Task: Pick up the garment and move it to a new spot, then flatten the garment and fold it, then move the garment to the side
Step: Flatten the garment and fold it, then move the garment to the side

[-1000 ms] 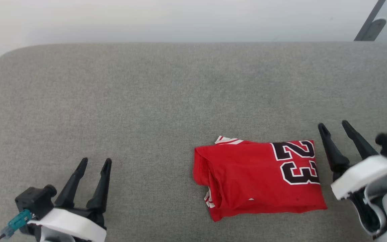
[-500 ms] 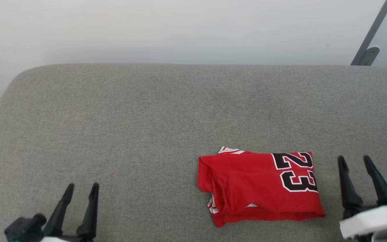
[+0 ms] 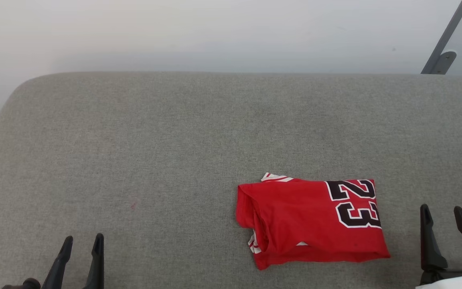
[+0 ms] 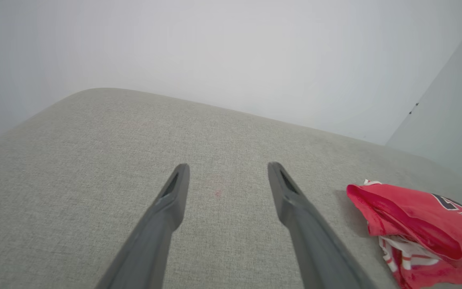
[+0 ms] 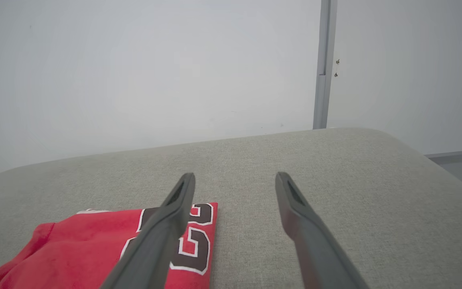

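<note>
- At the near left edge of the grey cushion [image 3: 175, 140]: left gripper [image 3: 83, 241], fingers spread apart, nothing between them, tips pointing toward the far edge; body cut off by the bottom of the head view.
- At the near right edge: right gripper [image 3: 441, 208], likewise spread wide and empty; only the two dark fingers and a sliver of white casing in the head view.
- Between the two, nearer the right one but apart from it: the garment [image 3: 307, 220], folded into a rough rectangle, lying flat on the cushion close to the near edge.
- On the garment's right end, a black "23" outlined in white, turned sideways; partly covered by a finger in the right wrist view.
- At its left end, bunched layers open toward the left gripper, with red-and-white striped trim peeking out at the near and far left corners; sleeves otherwise tucked inside the fold.
- In the left wrist view, garment cut off by the right border.
- Left of the garment, a faint reddish mark [image 3: 133, 206] on the cushion; too small to identify.
- Beyond the rounded far edge: pale wall [image 3: 215, 32], and a slanted grey post [image 3: 441, 52] at the far right corner.
</note>
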Robot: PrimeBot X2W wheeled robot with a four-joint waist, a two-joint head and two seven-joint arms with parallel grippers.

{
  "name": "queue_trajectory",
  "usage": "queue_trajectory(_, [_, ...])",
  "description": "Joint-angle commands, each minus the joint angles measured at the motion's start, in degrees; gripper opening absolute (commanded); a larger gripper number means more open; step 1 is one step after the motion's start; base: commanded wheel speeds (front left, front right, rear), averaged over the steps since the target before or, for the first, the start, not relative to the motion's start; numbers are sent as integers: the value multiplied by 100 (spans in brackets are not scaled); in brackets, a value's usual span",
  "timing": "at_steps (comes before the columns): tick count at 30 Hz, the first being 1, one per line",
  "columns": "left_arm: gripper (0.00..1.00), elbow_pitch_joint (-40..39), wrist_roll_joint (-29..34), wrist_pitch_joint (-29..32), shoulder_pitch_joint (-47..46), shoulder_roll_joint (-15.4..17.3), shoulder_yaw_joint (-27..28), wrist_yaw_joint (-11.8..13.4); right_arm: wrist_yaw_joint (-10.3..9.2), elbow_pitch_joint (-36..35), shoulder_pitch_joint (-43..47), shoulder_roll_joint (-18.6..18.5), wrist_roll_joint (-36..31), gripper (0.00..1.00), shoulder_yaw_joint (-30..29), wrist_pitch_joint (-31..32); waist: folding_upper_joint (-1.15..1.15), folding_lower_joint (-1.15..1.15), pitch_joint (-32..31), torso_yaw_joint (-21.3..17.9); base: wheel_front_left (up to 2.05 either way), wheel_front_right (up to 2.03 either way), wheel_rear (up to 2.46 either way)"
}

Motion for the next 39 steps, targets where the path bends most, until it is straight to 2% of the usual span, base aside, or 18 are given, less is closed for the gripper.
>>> queue_trajectory(1, [100,-19,20,-28,-40,20,15,14,0,-37,34,31,-33,100,4,24,0,0,13,1,0,0,0])
queue_trajectory(7, [100,-41,23,-28,-229,32,-55,14,0,-93,-97,79,-77,100,108,174,0,0,130,16,0,0,0])
queue_trajectory(10, [100,-7,-20,-28,-332,31,-142,14,0,-20,-224,-77,-145,100,287,489,0,0,259,33,0,0,0])
queue_trajectory(14, [100,33,-95,-28,-573,53,-273,14,-1,23,-542,-511,-119,100,641,1570,0,0,522,76,0,0,0])
queue_trajectory(20, [100,104,-205,-28,-1046,32,-511,13,-1,-294,-1057,-1341,208,100,1096,3723,0,0,977,216,0,0,0])
queue_trajectory(23, [100,101,-283,-28,-1297,16,-640,14,-1,-551,-1294,-1640,398,100,1181,4802,0,0,1242,325,0,0,0])
queue_trajectory(27, [100,123,-364,-28,-1563,-21,-792,14,0,-718,-1493,-1731,648,100,1100,6095,0,0,1535,497,0,0,0])
queue_trajectory(29, [100,155,-408,-28,-1680,-34,-867,13,0,-700,-1498,-1635,692,100,978,6624,0,0,1657,593,0,0,0])
queue_trajectory(33, [100,213,-470,-28,-1847,-37,-974,14,0,-702,-1384,-1346,570,100,734,7127,0,0,1815,744,0,0,0])
queue_trajectory(34, [100,224,-475,-28,-1864,-30,-987,13,1,-723,-1348,-1282,543,96,722,7167,0,0,1832,755,0,0,0])
queue_trajectory(35, [100,233,-472,-28,-1879,-18,-989,13,1,-745,-1338,-1179,531,71,692,7142,0,0,1844,754,0,0,0])
queue_trajectory(36, [100,240,-466,-28,-1880,5,-981,13,1,-752,-1335,-1088,527,18,685,7117,0,0,1846,732,0,0,0])
queue_trajectory(37, [100,239,-461,-28,-1874,23,-974,13,2,-751,-1320,-1006,531,0,668,7102,0,0,1840,701,0,0,0])
queue_trajectory(39, [100,244,-429,-27,-1864,76,-986,14,0,-793,-1313,-938,481,0,603,6989,0,0,1813,597,0,0,0])
